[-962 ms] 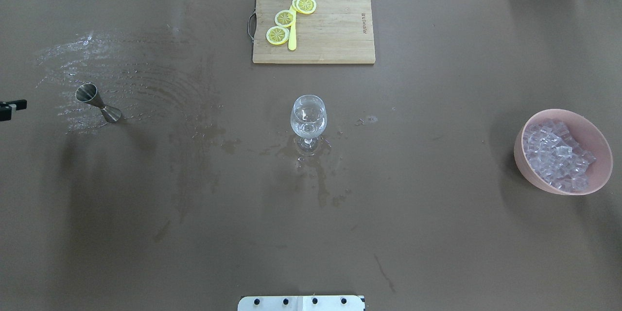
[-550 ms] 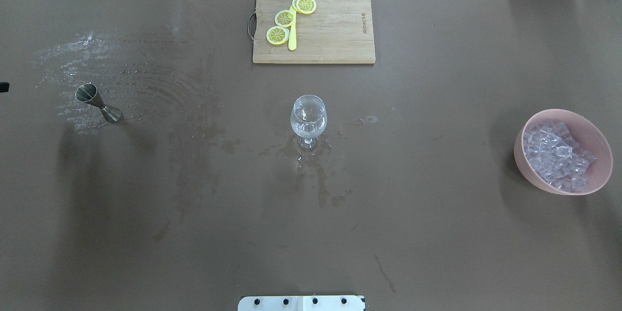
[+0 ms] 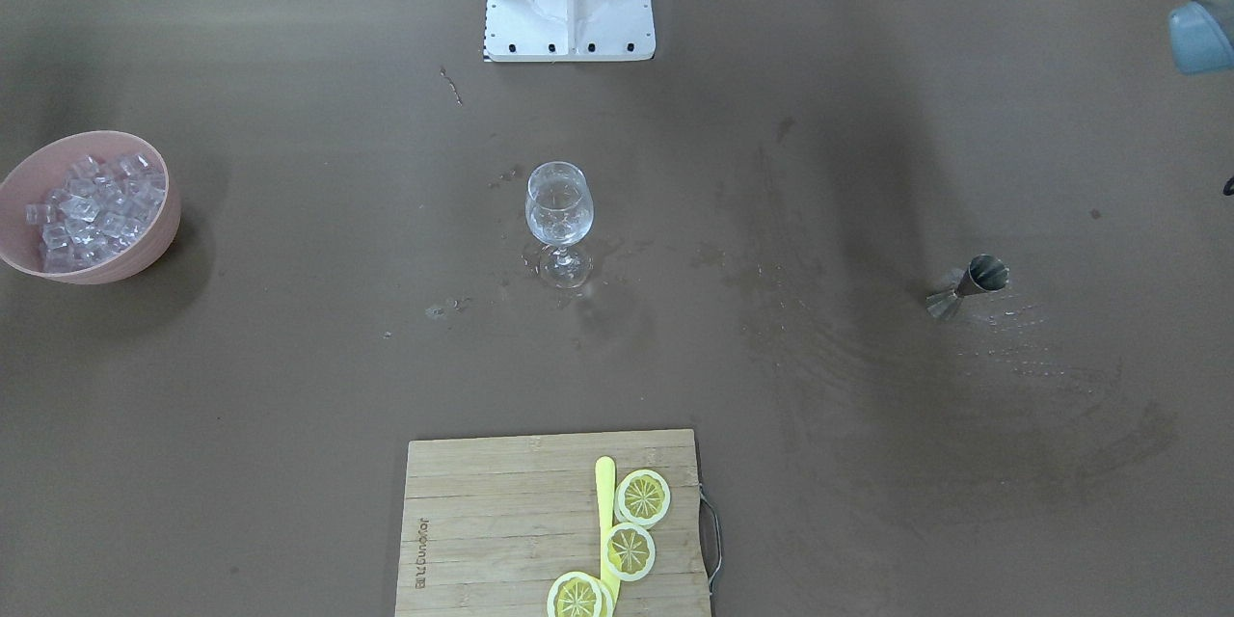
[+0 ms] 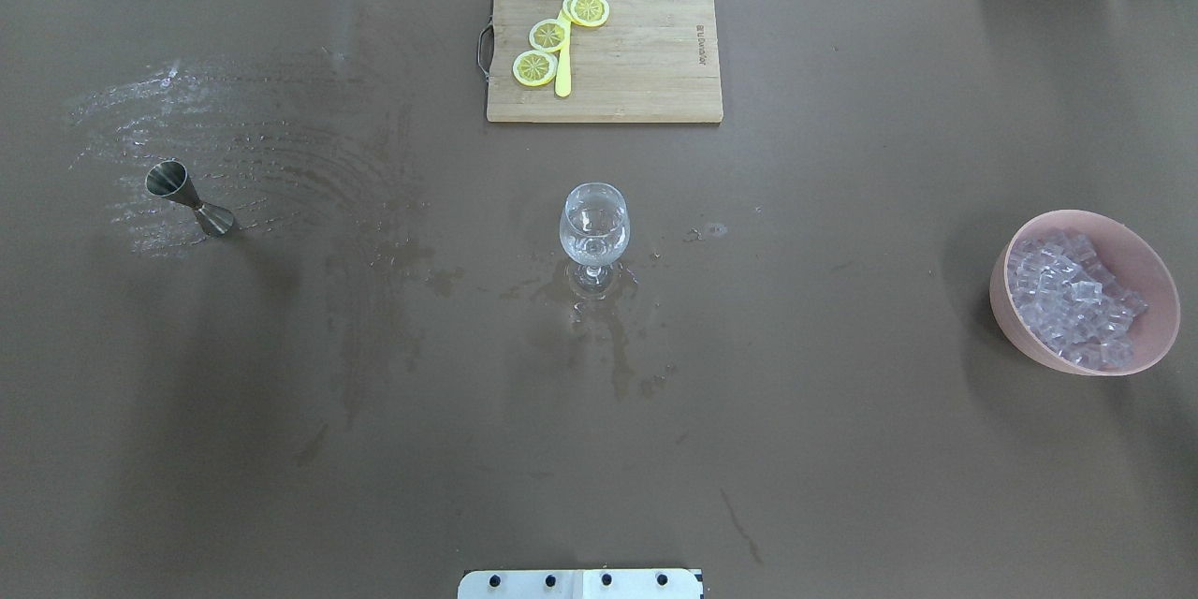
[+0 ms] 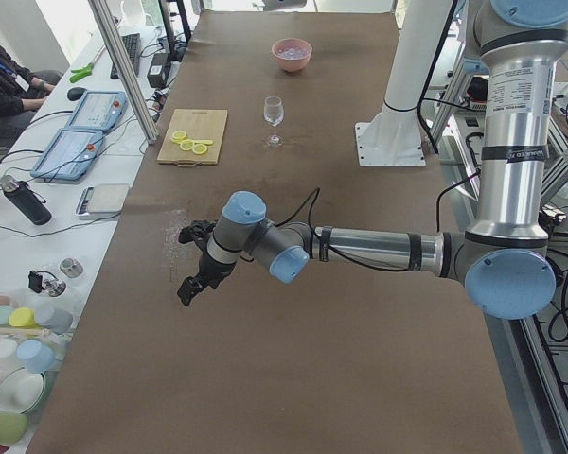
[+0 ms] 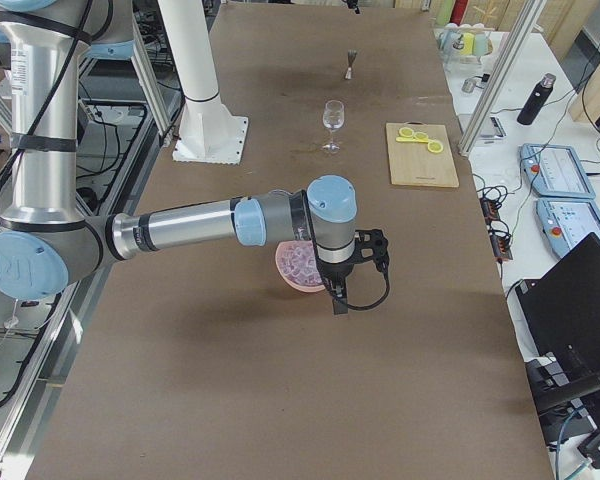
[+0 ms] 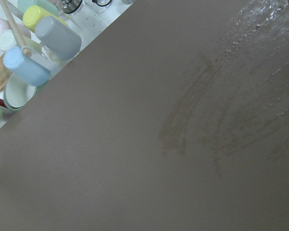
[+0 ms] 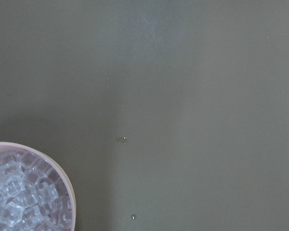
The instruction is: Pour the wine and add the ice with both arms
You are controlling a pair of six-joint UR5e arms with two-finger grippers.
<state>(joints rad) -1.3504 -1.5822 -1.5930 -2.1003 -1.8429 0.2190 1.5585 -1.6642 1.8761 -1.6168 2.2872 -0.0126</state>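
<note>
Both arms sit out wide and the jigger [image 4: 187, 197] and ice [image 4: 1076, 299] look untouched, but the left gripper is drawing back, up and away from the jigger. Left gripper [image 5: 187, 291] hangs high over the table's left end, further left than the jigger. Right gripper [image 6: 338, 300] hovers just beside the pink bowl [image 4: 1013, 329] at the right end, w/ the ice heaped inside. Wine glass [image 4: 594, 229] stands upright mid-table, well apart from both. Cutting board [image 4: 636, 65] w/ lemon slices is at the far edge.

How I'd run it:
- **Left:** come in level on the jigger's waist and close slowly. The surface around it is wet, so there's slip risk. Keep it upright en route and tip only once over the glass rim.
- **Right:** centre over the bowl first. The wrist cam has it only in the lower-left corner, so I'm off-centre for a straight drop.

Both grippers look empty, but can't tell how far either is open. Only the side cams show them, too small, and neither wrist cam shows fingers. Overhead has no arm in frame. Jigger fill is not visible. Glass contents are unclear, poss. a little clear liquid.
</note>
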